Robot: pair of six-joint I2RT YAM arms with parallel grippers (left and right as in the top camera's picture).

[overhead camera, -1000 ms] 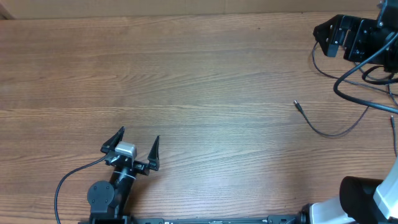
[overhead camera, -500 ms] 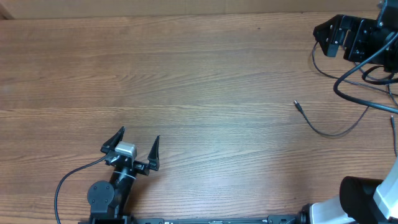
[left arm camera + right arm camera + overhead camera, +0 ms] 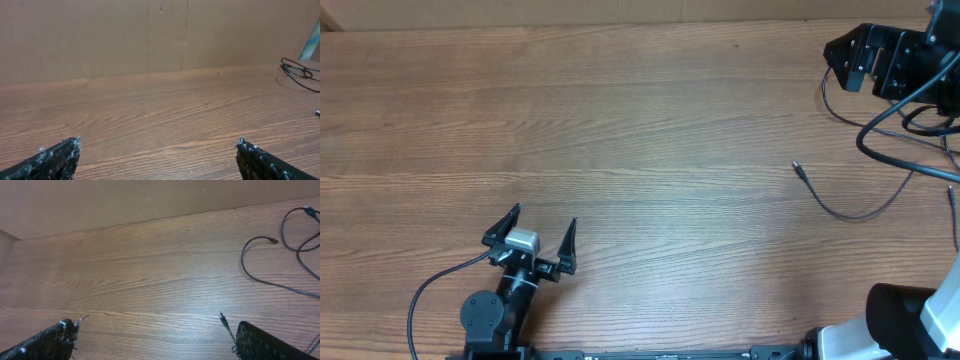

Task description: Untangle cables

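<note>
Stretching across every view, the wooden table [image 3: 640, 130] is the biggest thing here, with a plain brown wall behind its far edge. Two arms work at it. The left gripper [image 3: 542, 218] sits over the table's near edge, left of the middle. Its two fingers are spread wide, they hold nothing, and only bare wood shows between them in the left wrist view. The right gripper [image 3: 155, 329] is up at the table's far right corner. Its two fingers are just as widely spread and hold nothing, though one thin plug [image 3: 222, 316] lies on the table just beside the right-hand finger [image 3: 265, 342].

The cables [image 3: 243, 262] lie on the right side of the table, well apart from the left gripper. The right wrist view shows three loose ends: the plug by the finger, a second plug [image 3: 272, 240] on a curling black lead, and a third [image 3: 307, 209] on loops that cross at the table's right edge. I cannot tell how many separate cables these make.
</note>
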